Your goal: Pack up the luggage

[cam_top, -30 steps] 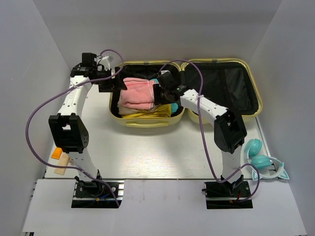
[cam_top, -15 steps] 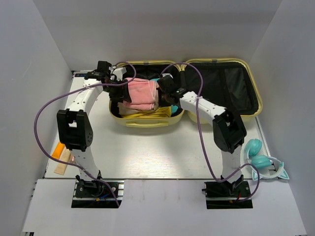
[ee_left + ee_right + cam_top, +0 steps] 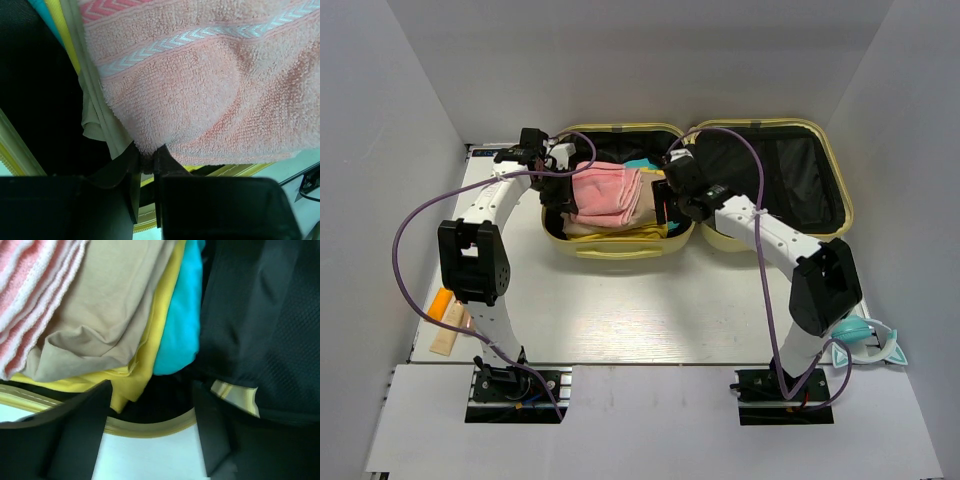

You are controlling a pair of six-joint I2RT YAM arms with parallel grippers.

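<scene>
The luggage (image 3: 620,248), a pale yellow suitcase, lies open with its black-lined lid (image 3: 790,175) to the right. Its left half holds a stack of folded clothes with a pink towel (image 3: 608,192) on top. My left gripper (image 3: 567,190) is at the towel's left edge. In the left wrist view that gripper (image 3: 147,152) is shut on a pinch of the pink towel (image 3: 210,85). My right gripper (image 3: 663,205) hovers at the stack's right side. In the right wrist view it (image 3: 150,390) stands open, holding nothing, above the luggage rim (image 3: 150,425) beside beige (image 3: 100,315), yellow (image 3: 150,340) and teal (image 3: 182,320) garments.
Teal headphones (image 3: 860,335) lie at the table's right edge behind my right arm. An orange item (image 3: 442,305) and a beige item (image 3: 448,335) lie at the left edge. White walls close in the table on three sides.
My left gripper moved right onto the towel's edge and closed on it. My right gripper shut briefly, then opened, and its arm's elbow swung out to the right.
</scene>
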